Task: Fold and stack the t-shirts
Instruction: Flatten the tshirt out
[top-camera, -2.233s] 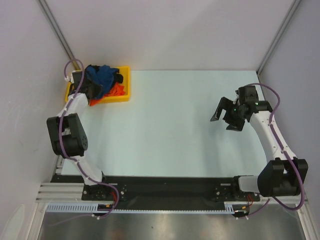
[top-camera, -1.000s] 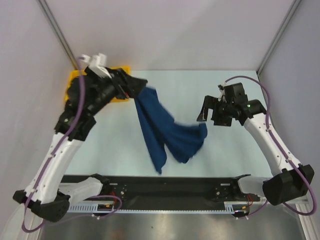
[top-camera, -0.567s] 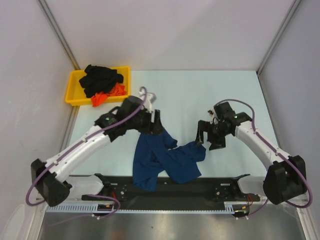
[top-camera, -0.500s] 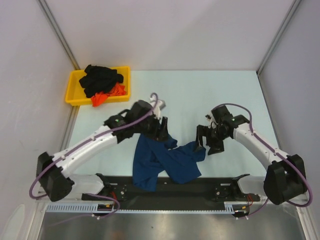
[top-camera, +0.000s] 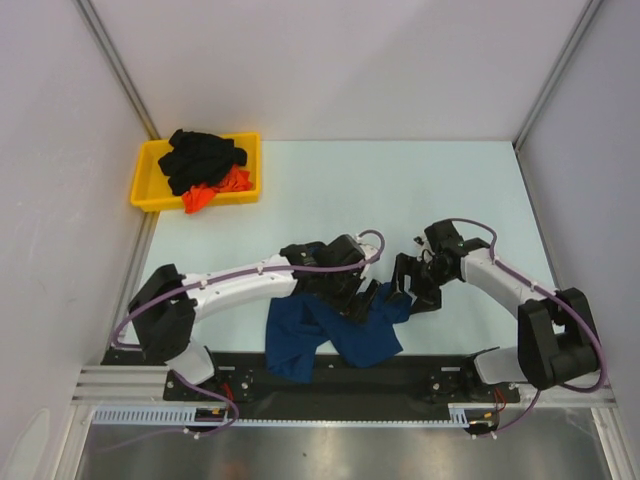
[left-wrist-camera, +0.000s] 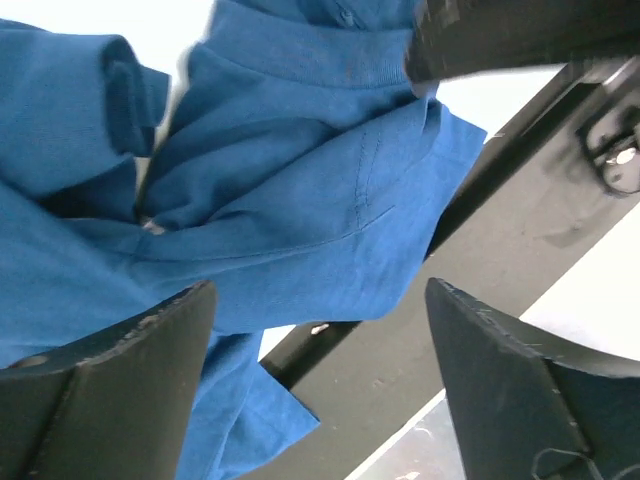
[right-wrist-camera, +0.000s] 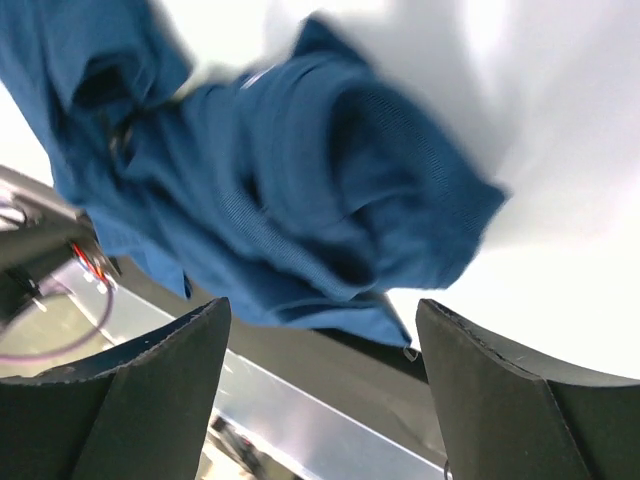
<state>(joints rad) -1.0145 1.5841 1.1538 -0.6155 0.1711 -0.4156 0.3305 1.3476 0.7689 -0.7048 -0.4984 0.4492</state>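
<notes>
Navy t-shirt (top-camera: 335, 335) lies crumpled and unfolded at the front of the bench (top-camera: 400, 190) under my left end effector (left-wrist-camera: 318, 290) and right end effector (right-wrist-camera: 322, 305), both spread apart; black t-shirt (top-camera: 200, 155) and orange-red t-shirt (top-camera: 228, 184) wait in the tray (top-camera: 145, 197)

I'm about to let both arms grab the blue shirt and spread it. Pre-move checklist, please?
1. Left gripper open, empty: ok.
2. Right gripper open, empty: ok.
3. Blue t-shirt flat: not ok, crumpled heap.
4. Shirt wholly on table: not ok, near edge overlaps the black rail.
5. Corners findable: cannot tell, folds hide them.
6. Other shirts clear: ok, black t-shirt and orange-red t-shirt in the yellow tray.
</notes>
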